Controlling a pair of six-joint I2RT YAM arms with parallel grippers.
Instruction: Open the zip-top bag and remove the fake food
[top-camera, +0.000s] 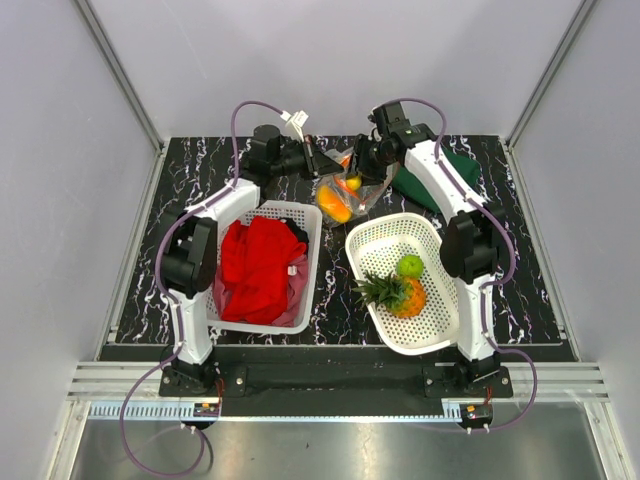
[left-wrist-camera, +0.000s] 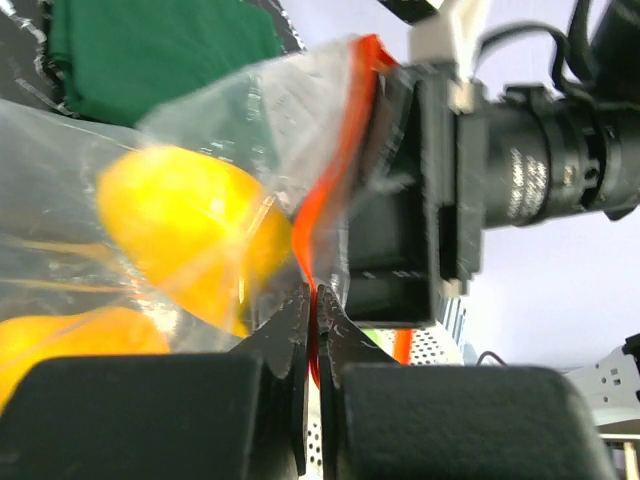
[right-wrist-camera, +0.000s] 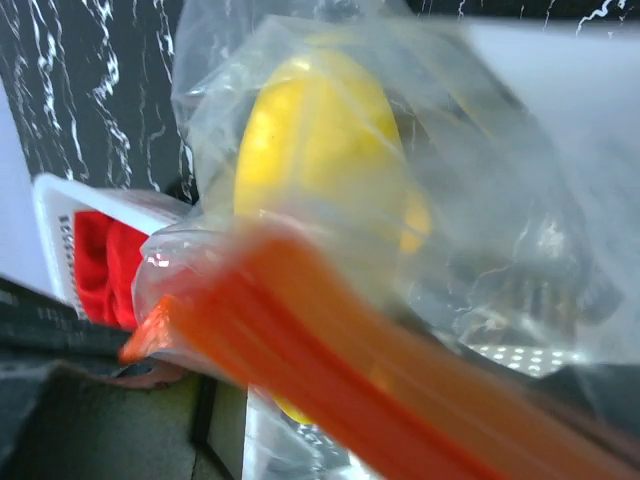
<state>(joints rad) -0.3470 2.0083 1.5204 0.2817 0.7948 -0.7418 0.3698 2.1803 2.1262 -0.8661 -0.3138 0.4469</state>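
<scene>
zip-top bag (top-camera: 350, 195): clear crinkly plastic at the back middle of the counter (top-camera: 185, 170), stretched between the two end effectors; whether its bottom rests on the counter cannot be told.
left basket (top-camera: 308, 225): white, perforated, on the left half of the counter, holding a crumpled red cloth (top-camera: 262, 262).
white tag (top-camera: 294, 119): on the left arm's cable; any print is too small to read.
left end effector (left-wrist-camera: 312, 295): fingers pressed together, pinching the red-orange zip strip (left-wrist-camera: 340, 150) at the bag's mouth.
yellow piece (left-wrist-camera: 180, 235): oblong, inside the bag, just behind the zip strip in the left wrist view.
orange piece (top-camera: 333, 206): inside the bag, lower than the yellow one and a little apart from it.
right end effector (top-camera: 354, 166): up against the bag's mouth opposite the left one; the right wrist view is filled with blurred plastic and strip, but it is partly open and most likely grips the bag.
right basket (top-camera: 372, 240): white, perforated, on the right half of the counter.
pineapple (top-camera: 402, 294): orange with spiky green leaves, lying in the right basket.
green fruit (top-camera: 409, 265): round, in the same basket, just behind the pineapple.
green cloth (top-camera: 445, 175): at the back right of the counter, partly under the right arm.
</scene>
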